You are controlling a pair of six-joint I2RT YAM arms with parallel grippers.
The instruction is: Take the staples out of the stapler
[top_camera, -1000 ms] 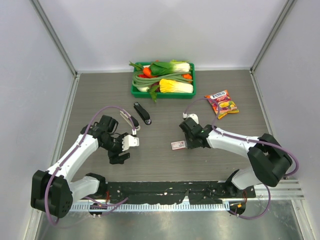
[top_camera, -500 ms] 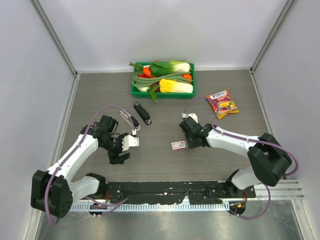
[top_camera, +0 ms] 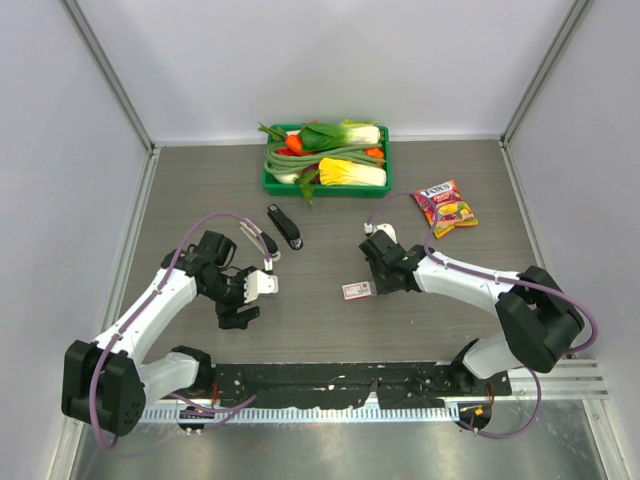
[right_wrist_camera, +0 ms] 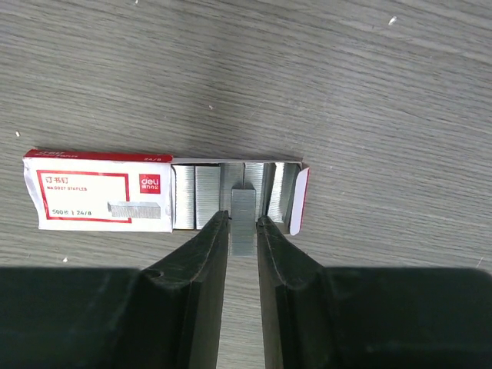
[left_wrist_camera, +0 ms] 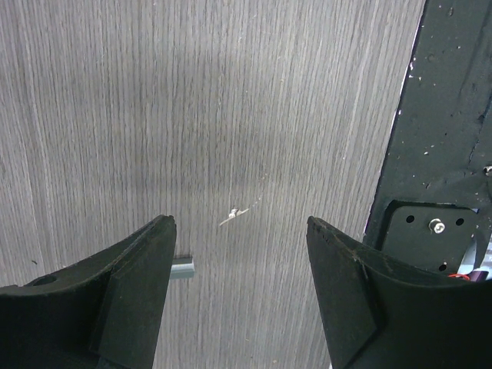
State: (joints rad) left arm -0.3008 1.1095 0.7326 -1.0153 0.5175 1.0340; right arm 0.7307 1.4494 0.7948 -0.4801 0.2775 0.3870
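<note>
The right gripper (right_wrist_camera: 243, 221) closely flanks a strip of staples (right_wrist_camera: 243, 201) over the open staple box (right_wrist_camera: 100, 191) to deposit it, though I cannot tell if it grips, while the left gripper (left_wrist_camera: 240, 224) hangs wide open and empty.

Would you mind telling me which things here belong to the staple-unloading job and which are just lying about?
In use: staples, staple box, white stapler.
Lying about: black stapler, vegetable tray, sweets bag.

Near end of the staples (right_wrist_camera: 243, 211) disappearing between fingers (right_wrist_camera: 204, 269) of the right hand (right_wrist_camera: 243, 227), contact being too close to tell, small grey piece (left_wrist_camera: 184, 268) hiding partly behind a finger (left_wrist_camera: 127, 284) of the left hand (left_wrist_camera: 238, 223), pale fleck (left_wrist_camera: 234, 214) being too tiny to identify
</note>
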